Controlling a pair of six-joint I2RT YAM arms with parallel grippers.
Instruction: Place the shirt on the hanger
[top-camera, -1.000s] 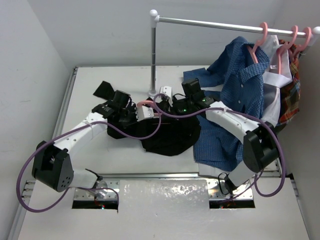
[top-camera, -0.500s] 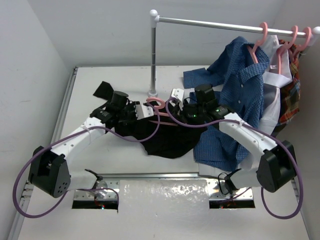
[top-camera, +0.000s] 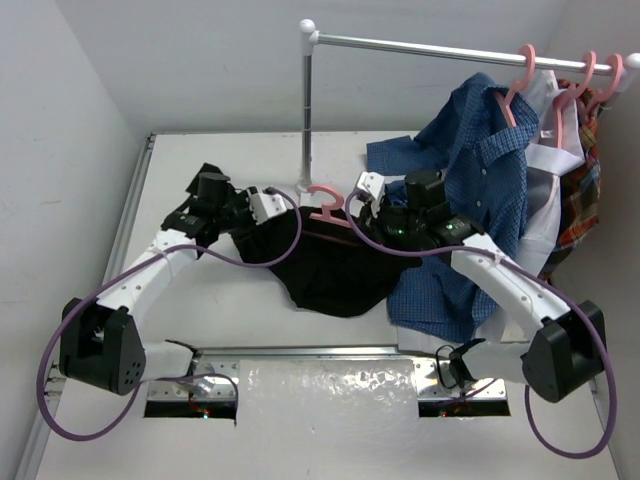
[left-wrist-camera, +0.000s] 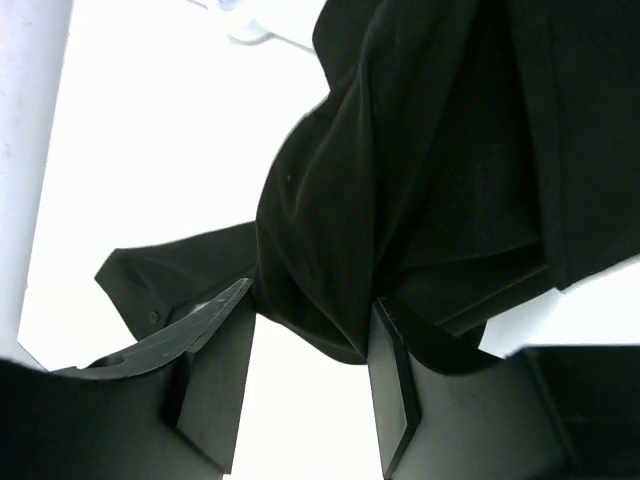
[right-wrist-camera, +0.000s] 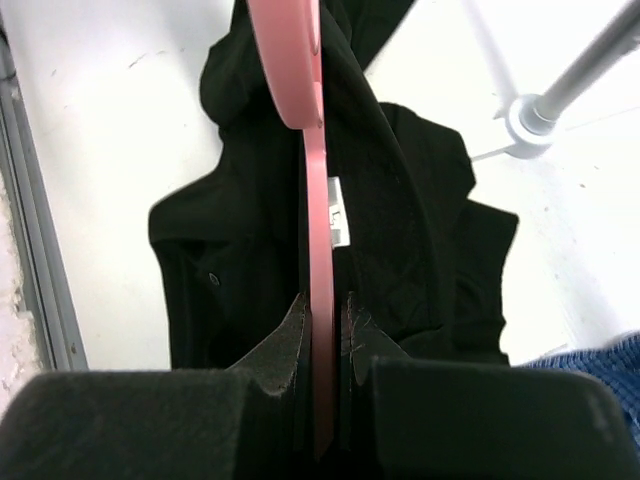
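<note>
Two robot arms work a black shirt (top-camera: 335, 270) at mid-table. On the left, the left arm's fingers (left-wrist-camera: 215, 370) stand partly apart with a bunched fold of the shirt filling the gap between them, so that this edge of the garment is raised. The rest sags onto the white table (top-camera: 180, 160). The salmon-pink hanger (top-camera: 325, 198) lies at the shirt's neck. Its hook curls just beside the foot of the clothes rail's upright pole (top-camera: 307, 110), which stands close behind the work. In the right wrist view the white neck label (right-wrist-camera: 338, 215) sits just beside the hanger's flat edge. The right arm's fingers (right-wrist-camera: 285, 340) are drawn narrow and clamp the hanger. To the right, a blue button-up shirt (top-camera: 480, 150) hangs from the rail, spills onto the table and crowds the right arm. A plaid garment (top-camera: 585, 195) hangs at the far right.
</note>
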